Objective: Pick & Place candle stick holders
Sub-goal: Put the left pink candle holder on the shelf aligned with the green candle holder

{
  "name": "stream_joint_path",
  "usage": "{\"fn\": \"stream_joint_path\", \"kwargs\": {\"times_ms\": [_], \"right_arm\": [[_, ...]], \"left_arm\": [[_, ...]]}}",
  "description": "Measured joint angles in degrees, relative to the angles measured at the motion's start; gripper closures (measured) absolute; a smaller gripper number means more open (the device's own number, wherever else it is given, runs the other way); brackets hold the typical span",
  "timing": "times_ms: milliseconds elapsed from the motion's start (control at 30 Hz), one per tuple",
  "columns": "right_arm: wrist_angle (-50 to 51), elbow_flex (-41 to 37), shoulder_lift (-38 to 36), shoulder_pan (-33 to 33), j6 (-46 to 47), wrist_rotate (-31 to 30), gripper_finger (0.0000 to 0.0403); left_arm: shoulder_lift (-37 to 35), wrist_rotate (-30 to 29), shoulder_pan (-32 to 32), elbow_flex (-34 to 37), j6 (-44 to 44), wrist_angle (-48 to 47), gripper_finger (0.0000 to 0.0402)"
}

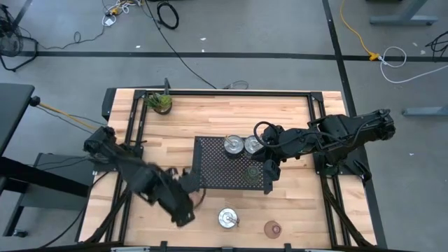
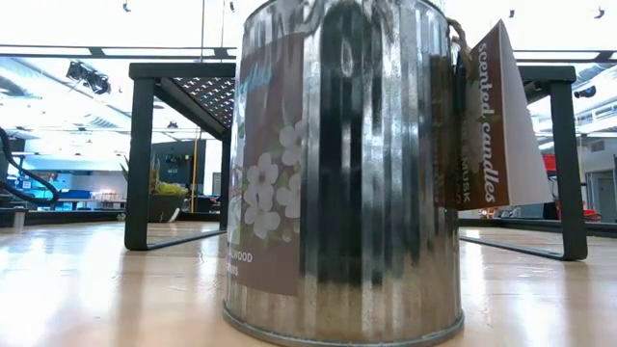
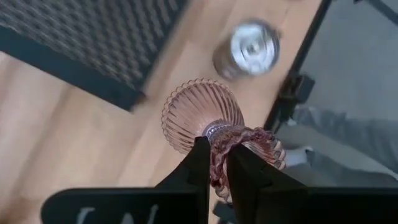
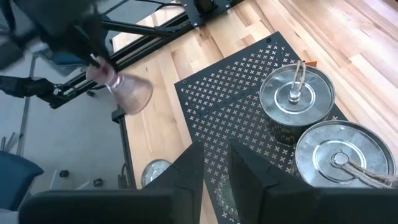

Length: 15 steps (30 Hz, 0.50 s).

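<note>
The reddish-brown glass holder (image 3: pixel 202 115) is ribbed, with a flared round bowl narrowing to a frilled rim. The left claw (image 3: pixel 216 167) grips it at that frilled end, its two dark fingers (image 3: pixel 196 163) clenched on the glass, so the bowl juts out beyond the fingertips. In the right wrist view the same holder (image 4: pixel 130 93) hangs tilted in the air off the mesh tray's corner, above the wooden surface's edge. From above, the left claw (image 1: pixel 190 183) sits just off the left front corner of the black mesh tray (image 1: pixel 213 164), over the wooden surface (image 1: pixel 294 203).

Two shiny silver metal cups (image 1: pixel 233 145) (image 1: pixel 251 145) stand side by side, touching or nearly so, on the back part of the tray; each shows a round lid-like top with a small central knob. An olive-green glass holder (image 1: pixel 253 171) lies on the tray's right front part. The right claw (image 1: pixel 270 170) hovers just beside it at the tray's right edge; its fingers (image 4: pixel 186 171) stand apart, released, holding nothing.

On the bare surface in front of the tray stands a third silver cup (image 1: pixel 226 218), and to its right, well apart, a second reddish-brown holder (image 1: pixel 272 227). In the low view that third cup (image 2: pixel 342 173) fills the middle, a ribbed tin with a flower label and a tag reading "scented candles". A small green plant (image 1: pixel 159 103) stands at the back left of the surface.
</note>
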<state>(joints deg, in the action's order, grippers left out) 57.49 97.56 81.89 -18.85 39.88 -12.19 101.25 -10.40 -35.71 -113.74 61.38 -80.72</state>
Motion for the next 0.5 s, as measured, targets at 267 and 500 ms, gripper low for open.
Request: {"fn": "stream_joint_path", "kwargs": {"times_ms": [267,500], "right_arm": [[0.0,0.0,0.0,0.0,-0.5,-1.9,0.0330],[0.0,0.0,0.0,0.0,-1.3,-1.9,0.0330]], "left_arm": [[0.0,0.8,10.7,-6.7,-11.6,-0.9,0.0369],[2.2,6.9,19.1,-6.6,-19.6,2.8,0.0369]]}}
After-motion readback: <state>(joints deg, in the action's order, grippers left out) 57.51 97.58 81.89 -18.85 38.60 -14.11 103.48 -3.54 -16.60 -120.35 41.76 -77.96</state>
